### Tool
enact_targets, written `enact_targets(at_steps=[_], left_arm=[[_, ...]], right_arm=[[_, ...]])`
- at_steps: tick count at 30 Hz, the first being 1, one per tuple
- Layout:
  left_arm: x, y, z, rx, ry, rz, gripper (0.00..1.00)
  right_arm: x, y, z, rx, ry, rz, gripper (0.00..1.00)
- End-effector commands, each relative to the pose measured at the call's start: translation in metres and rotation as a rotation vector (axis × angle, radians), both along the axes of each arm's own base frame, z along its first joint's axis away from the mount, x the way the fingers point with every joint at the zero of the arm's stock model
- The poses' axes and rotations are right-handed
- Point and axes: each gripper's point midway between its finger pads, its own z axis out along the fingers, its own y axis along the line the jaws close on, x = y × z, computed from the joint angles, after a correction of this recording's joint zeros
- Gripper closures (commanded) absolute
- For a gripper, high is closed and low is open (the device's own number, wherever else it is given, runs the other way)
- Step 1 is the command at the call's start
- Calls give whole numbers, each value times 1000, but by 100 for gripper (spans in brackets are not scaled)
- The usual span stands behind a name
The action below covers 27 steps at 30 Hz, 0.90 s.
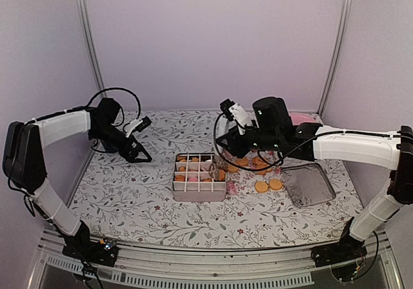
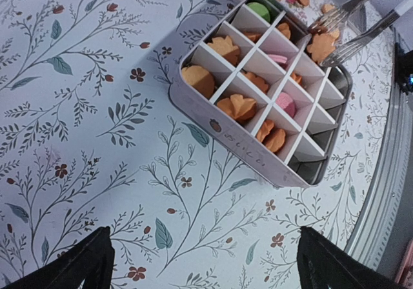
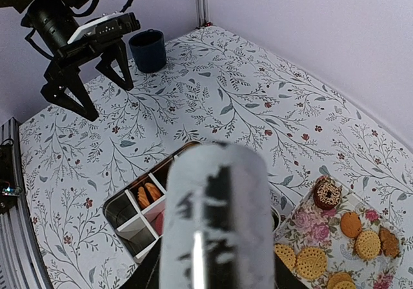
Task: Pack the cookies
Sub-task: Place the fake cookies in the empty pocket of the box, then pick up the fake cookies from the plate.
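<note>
Flowery surface [image 1: 129, 192] | small round orange and pink cookies [image 2: 197, 80] in white tin box with square cells [image 2: 239, 144], more beside it | left jaws wide open | right jaws grip silver fork tongs [image 2: 348, 28] above box | tip: aim low over an empty cell.

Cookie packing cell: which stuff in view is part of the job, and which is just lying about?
Part of the job:
- cookies
- divided tin, partly filled
- floral plate with the unpacked cookies
- tongs over the tin
- tin lid, probably for closing up

Lying about:
- dark blue cup, far corner
- pink item at the back, can't tell what it is
</note>
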Motion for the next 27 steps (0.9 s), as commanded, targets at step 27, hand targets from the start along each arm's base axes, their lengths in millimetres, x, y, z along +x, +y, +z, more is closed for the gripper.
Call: enact_targets(at_steps=[27], left_arm=[[6,1,10,-10,-32,3,1]], right_arm=[[69,-143,0,-11,-66,-365,62]])
